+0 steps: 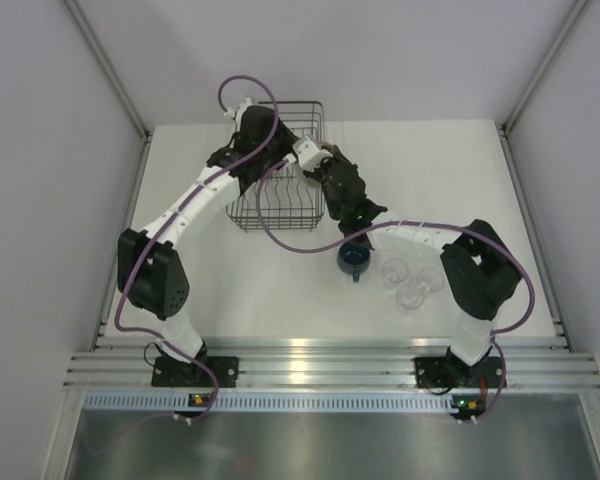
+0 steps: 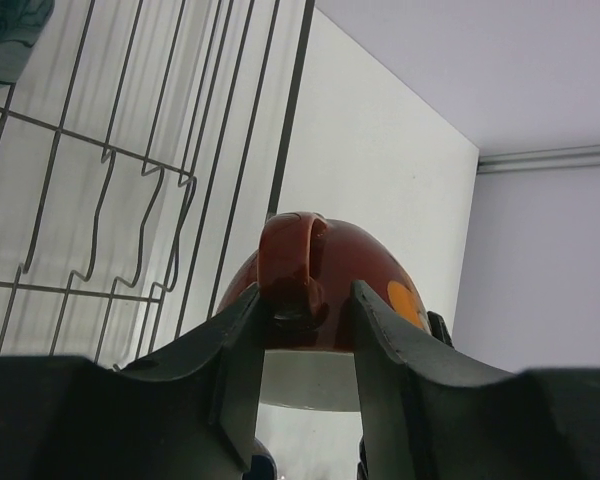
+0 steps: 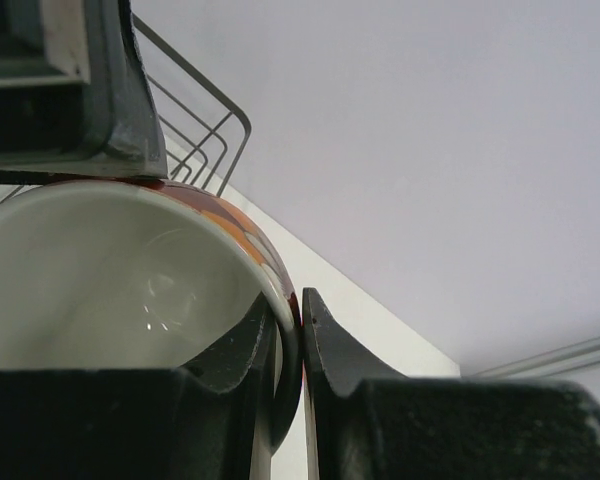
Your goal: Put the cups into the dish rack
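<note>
Rim of the big red patterned cup (image 3: pixel 110 270) is pinched by the right gripper (image 3: pixel 292 305), its handle straddled, grip unclear, by the left gripper (image 2: pixel 310 295).

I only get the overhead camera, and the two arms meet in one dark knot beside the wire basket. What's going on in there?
Observer: The right gripper is pinching the rim of a red cup, one finger inside, one outside.
Visitor: And the left arm?
Observer: The left gripper straddles that cup's handle; whether it clamps, I cannot tell.
Visitor: Is the cup plain red?
Observer: No, it has orange patches outside and is white inside.
</note>
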`<state>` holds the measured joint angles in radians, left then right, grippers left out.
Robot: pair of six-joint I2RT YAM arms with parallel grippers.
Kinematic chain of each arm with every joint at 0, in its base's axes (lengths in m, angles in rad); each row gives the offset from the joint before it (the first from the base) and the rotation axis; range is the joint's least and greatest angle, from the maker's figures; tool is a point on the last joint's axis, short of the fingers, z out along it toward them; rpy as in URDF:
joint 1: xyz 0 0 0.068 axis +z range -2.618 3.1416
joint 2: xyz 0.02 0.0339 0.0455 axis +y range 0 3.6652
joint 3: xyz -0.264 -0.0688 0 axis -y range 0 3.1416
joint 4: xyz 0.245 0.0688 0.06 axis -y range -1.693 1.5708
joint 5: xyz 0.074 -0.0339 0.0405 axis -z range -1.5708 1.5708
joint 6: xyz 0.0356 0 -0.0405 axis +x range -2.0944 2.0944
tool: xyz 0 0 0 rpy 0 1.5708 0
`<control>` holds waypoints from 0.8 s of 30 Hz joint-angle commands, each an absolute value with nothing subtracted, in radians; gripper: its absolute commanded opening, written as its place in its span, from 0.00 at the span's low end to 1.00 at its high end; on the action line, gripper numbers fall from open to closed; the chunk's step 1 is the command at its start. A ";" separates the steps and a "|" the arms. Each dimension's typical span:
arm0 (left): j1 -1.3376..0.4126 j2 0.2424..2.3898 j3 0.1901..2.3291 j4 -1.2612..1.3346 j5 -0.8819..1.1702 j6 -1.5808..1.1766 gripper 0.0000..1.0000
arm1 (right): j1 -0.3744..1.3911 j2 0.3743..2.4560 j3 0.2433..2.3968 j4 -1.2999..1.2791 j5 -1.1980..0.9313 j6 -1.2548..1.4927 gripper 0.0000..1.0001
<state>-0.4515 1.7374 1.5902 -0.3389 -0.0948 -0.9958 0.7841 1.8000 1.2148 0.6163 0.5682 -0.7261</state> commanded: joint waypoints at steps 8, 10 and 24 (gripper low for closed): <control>-0.511 1.784 1.651 -0.276 -0.202 -0.939 0.56 | 0.822 1.683 1.233 0.773 0.531 -0.681 0.00; -0.515 1.787 1.655 -0.276 -0.207 -0.937 0.56 | 0.828 1.681 1.232 0.772 0.531 -0.678 0.00; -0.531 1.752 1.570 -0.088 -0.190 -0.844 0.00 | 0.848 1.671 1.206 0.762 0.540 -0.672 0.00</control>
